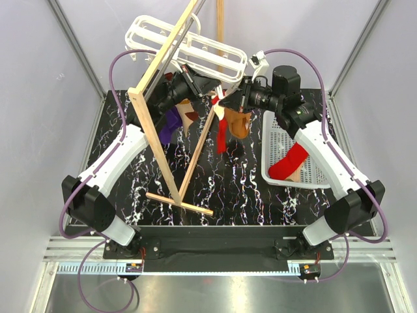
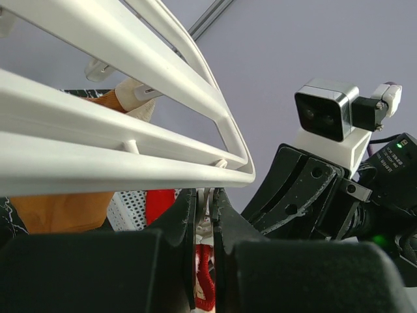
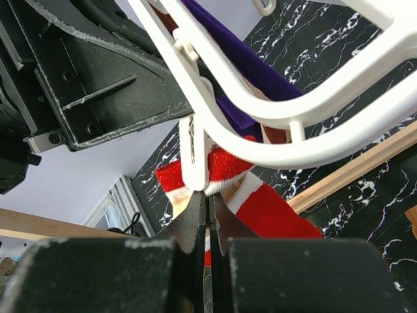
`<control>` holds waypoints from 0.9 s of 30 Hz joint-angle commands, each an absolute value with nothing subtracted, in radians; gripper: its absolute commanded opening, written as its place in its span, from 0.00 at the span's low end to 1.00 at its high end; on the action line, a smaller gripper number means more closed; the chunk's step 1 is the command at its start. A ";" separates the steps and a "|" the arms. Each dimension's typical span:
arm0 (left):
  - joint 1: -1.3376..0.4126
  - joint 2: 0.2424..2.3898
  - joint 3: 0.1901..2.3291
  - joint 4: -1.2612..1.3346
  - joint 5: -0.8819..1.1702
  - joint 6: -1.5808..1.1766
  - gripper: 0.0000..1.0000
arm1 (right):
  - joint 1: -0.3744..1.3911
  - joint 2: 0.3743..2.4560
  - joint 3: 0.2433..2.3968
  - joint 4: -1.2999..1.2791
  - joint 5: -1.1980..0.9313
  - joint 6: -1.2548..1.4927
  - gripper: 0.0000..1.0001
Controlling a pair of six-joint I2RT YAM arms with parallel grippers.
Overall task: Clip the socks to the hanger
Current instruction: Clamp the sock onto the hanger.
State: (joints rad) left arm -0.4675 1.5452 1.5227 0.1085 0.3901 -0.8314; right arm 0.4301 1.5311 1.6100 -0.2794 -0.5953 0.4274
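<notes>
Reaching up under the white hanger (image 1: 228,51), we have both arms raised at the far middle of the table (image 1: 241,189). The hanger hangs from a wooden stand (image 1: 156,150).

Four socks dangle below the hanger. A purple sock (image 1: 171,127) is on the left, with a tan sock (image 1: 189,117) beside it. A red sock (image 3: 260,208) is in the middle, and an orange sock (image 1: 238,122) is just right of that.

From the right wrist we see a white peg (image 3: 194,153) biting the red-and-white cuff of the red sock. Our right pincer (image 3: 208,202) is fully closed, its tips touching that cuff just below the peg. We cannot tell whether any cloth is caught between the tips.

Our left pincer (image 2: 205,195) is also closed, right under the hanger's near bar. Something white and a bit of red knit show in the narrow slit between its fingers. We cannot tell whether it is squeezing a peg, holding the sock, or neither.

We judge the task to be well along but not finished. Four socks look hung, and the red one seems to be getting its clip settled now.

At the right of the table a white basket (image 1: 268,150) holds a second red sock (image 1: 287,163), not yet hung. We cannot see whether more socks lie under it.

What is left, as we read it, is to let go of the middle sock and check that the peg holds. Then we fetch the basket sock and clip it to a free peg.
</notes>
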 commanded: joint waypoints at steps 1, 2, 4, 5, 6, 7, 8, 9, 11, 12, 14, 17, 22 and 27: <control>-0.460 1.513 1.508 0.135 0.411 -0.835 0.00 | 0.440 1.539 1.649 -0.212 -0.597 0.440 0.00; -0.460 1.514 1.505 0.138 0.411 -0.841 0.00 | 0.442 1.539 1.648 -0.210 -0.597 0.442 0.00; -0.454 1.508 1.491 0.165 0.425 -0.863 0.00 | 0.440 1.539 1.647 -0.210 -0.597 0.443 0.00; -0.453 1.508 1.485 0.173 0.425 -0.871 0.06 | 0.440 1.537 1.649 -0.212 -0.598 0.445 0.00; -0.448 1.509 1.480 0.178 0.429 -0.879 0.09 | 0.440 1.536 1.648 -0.212 -0.600 0.445 0.00; -0.448 1.511 1.479 0.184 0.434 -0.888 0.11 | 0.440 1.534 1.647 -0.212 -0.601 0.445 0.00; -0.446 1.512 1.479 0.186 0.439 -0.891 0.14 | 0.442 1.529 1.646 -0.215 -0.601 0.443 0.00; -0.443 1.514 1.480 0.189 0.446 -0.897 0.21 | 0.442 1.526 1.646 -0.215 -0.601 0.443 0.00; -0.442 1.520 1.482 0.193 0.452 -0.908 0.25 | 0.440 1.519 1.644 -0.218 -0.600 0.442 0.00; -0.442 1.520 1.480 0.196 0.454 -0.910 0.30 | 0.440 1.519 1.644 -0.218 -0.598 0.442 0.00; -0.442 1.519 1.479 0.196 0.453 -0.913 0.38 | 0.442 1.520 1.646 -0.221 -0.598 0.442 0.00; -0.440 1.509 1.470 0.199 0.448 -0.911 0.49 | 0.440 1.526 1.652 -0.232 -0.598 0.442 0.00; -0.436 1.480 1.444 0.228 0.449 -0.907 0.63 | 0.440 1.528 1.649 -0.244 -0.589 0.446 0.01; -0.431 1.441 1.393 0.256 0.440 -0.907 0.66 | 0.440 1.522 1.646 -0.262 -0.562 0.453 0.14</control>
State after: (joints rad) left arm -0.4389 1.5040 1.4067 0.1825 0.4271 -0.9138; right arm 0.4305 1.5375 1.6100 -0.2626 -0.5858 0.4469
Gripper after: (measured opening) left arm 0.657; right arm 0.115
